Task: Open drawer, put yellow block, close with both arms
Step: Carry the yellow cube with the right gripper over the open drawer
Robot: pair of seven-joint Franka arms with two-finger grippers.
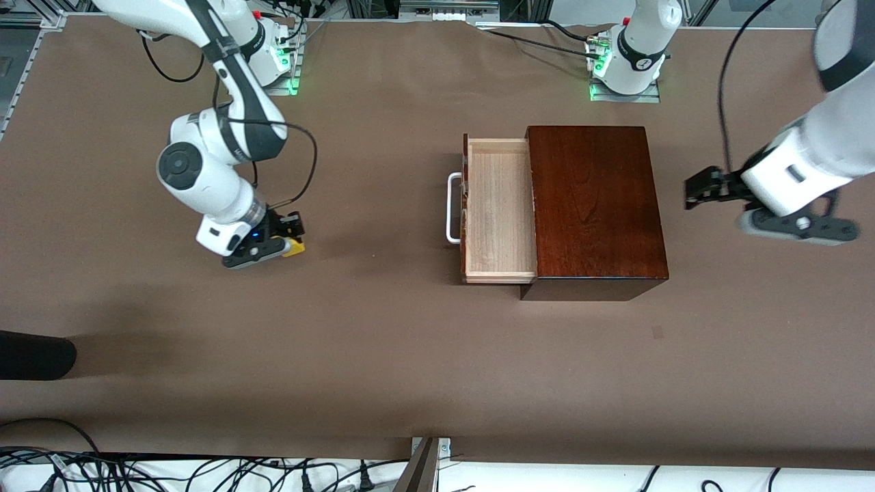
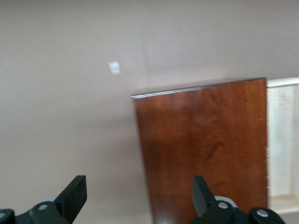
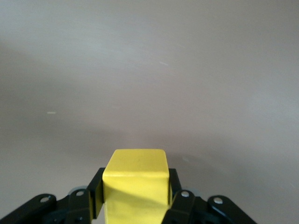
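With the right gripper [image 1: 292, 236] above the brown table [image 1: 383, 355] toward the right arm's end, its two black fingers [image 3: 175, 186] were clamped tight on the small bright yellow cube [image 3: 135, 179], one finger on each side face. Front view showed only a yellow corner of the cube poking out beside the fingertips, held clear of the table surface.

Pale light-wood drawer [image 1: 499, 212] with the white U-shaped bar handle [image 1: 451, 208] was pulled out of the glossy dark mahogany box [image 1: 595, 205], handle facing the right arm's end, tray open to view. Cube was well apart from the drawer.

Left gripper [image 2: 138, 196] hung in the air near the left arm's end of the table, just beside the box, fingers spread wide with nothing between them. Left wrist view looked down on the box top, a strip of the drawer tray and bare table.
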